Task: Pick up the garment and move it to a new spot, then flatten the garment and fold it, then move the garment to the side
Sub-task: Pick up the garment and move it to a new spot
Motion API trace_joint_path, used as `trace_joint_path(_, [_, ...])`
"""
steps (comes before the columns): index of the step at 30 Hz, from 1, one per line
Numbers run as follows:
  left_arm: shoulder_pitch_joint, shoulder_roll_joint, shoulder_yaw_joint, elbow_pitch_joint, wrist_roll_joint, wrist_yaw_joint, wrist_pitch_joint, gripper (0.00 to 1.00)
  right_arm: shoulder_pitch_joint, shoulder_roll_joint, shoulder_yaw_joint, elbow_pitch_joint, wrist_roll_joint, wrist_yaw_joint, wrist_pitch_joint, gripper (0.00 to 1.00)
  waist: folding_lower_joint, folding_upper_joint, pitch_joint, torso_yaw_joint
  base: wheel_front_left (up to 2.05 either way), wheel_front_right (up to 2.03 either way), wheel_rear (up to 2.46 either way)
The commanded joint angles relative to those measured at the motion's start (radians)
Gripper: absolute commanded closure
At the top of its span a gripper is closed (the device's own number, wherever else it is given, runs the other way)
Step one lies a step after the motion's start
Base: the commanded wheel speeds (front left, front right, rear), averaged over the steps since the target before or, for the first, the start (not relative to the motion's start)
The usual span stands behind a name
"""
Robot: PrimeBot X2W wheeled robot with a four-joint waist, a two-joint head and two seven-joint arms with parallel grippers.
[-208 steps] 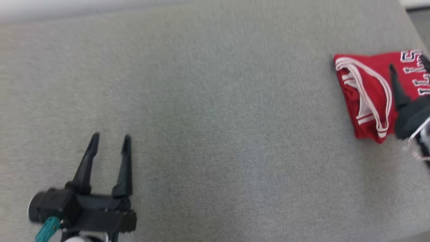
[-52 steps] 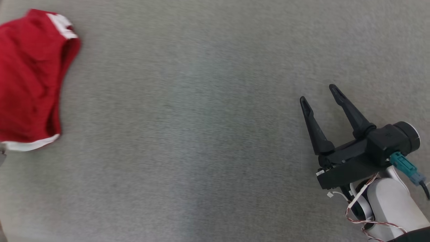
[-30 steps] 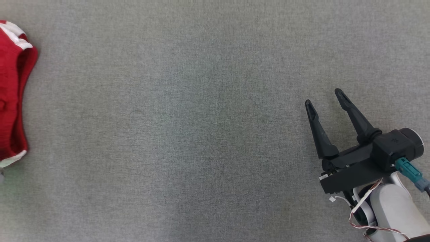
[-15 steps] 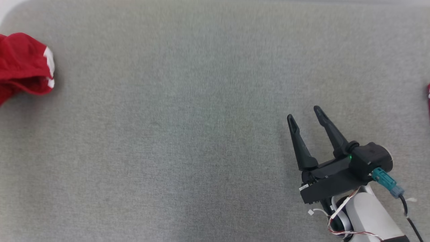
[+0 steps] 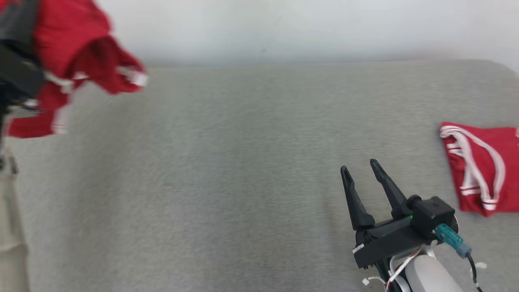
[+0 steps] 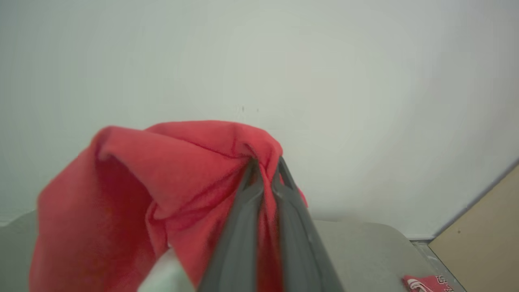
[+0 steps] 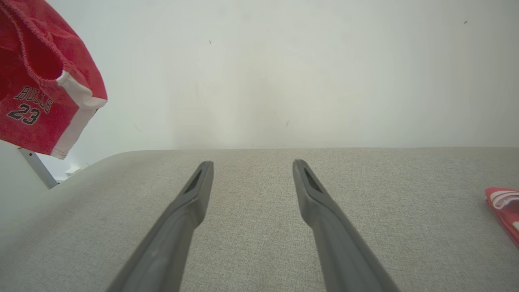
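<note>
Grey padded surface (image 5: 243,182): wide and cloth-covered, it lies under and ahead of the right gripper (image 5: 358,165). Bare cloth shows between and in front of its fingers.

White wall (image 5: 284,28): rises behind the far edge, straight ahead of both grippers.

Red garment (image 5: 77,44): in the air, clear of the surface, hanging bunched from the left gripper (image 6: 267,162). From the right gripper it sits high and far off to the left, well apart. In the left wrist view the cloth is gathered over the fingertips and drapes down the left side of the fingers, with a fold running between them. White trim on the hanging edges.

Folded red top (image 5: 482,166): flat on the surface, off to the right of the right gripper, near but apart. White bands curve across it. The head view is blurred here, so finer detail is not readable.

Tan board (image 6: 482,235): lower right of the left gripper, past the corner of the surface.

Right gripper: fingers spread wide with nothing between them, tips pointing toward the wall, low over the surface. Cannot tell whether it touches the cloth.

Left gripper: fingers pressed close together, pinching the red garment at its top fold.

Dark print (image 7: 28,109): on the garment near a white-banded hem, up and left of the right gripper's fingers. It reads BULLS 23.
</note>
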Motion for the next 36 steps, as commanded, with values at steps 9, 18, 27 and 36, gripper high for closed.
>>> trace_joint_path(9, [0.119,-0.134,-0.112,-0.099,-0.056,-0.016,0.023,1.00,0.026,0.008,0.004,-0.008,0.004,-0.002,-0.007,0.00,0.0001,0.0000,-0.076,-0.233,0.00,0.00,0.00])
trace_joint_path(18, [0.294,-0.214,-0.208,0.030,-0.040,-0.024,-0.064,1.00,0.026,0.003,-0.008,-0.022,0.002,-0.002,-0.008,0.00,0.0001,0.0000,-0.031,-0.310,0.00,0.00,0.00])
trace_joint_path(27, [0.344,-0.174,-0.301,0.337,0.187,-0.018,-0.304,1.00,0.016,0.005,0.004,-0.023,0.008,-0.002,-0.008,0.00,0.0001,0.0000,-0.023,-0.338,0.00,0.00,0.00])
trace_joint_path(36, [0.344,-0.199,-0.321,0.479,0.221,-0.019,-0.476,0.00,0.046,-0.002,-0.010,-0.017,-0.001,-0.002,0.000,0.00,0.0001,0.0000,-0.067,-0.313,0.00,0.00,0.00])
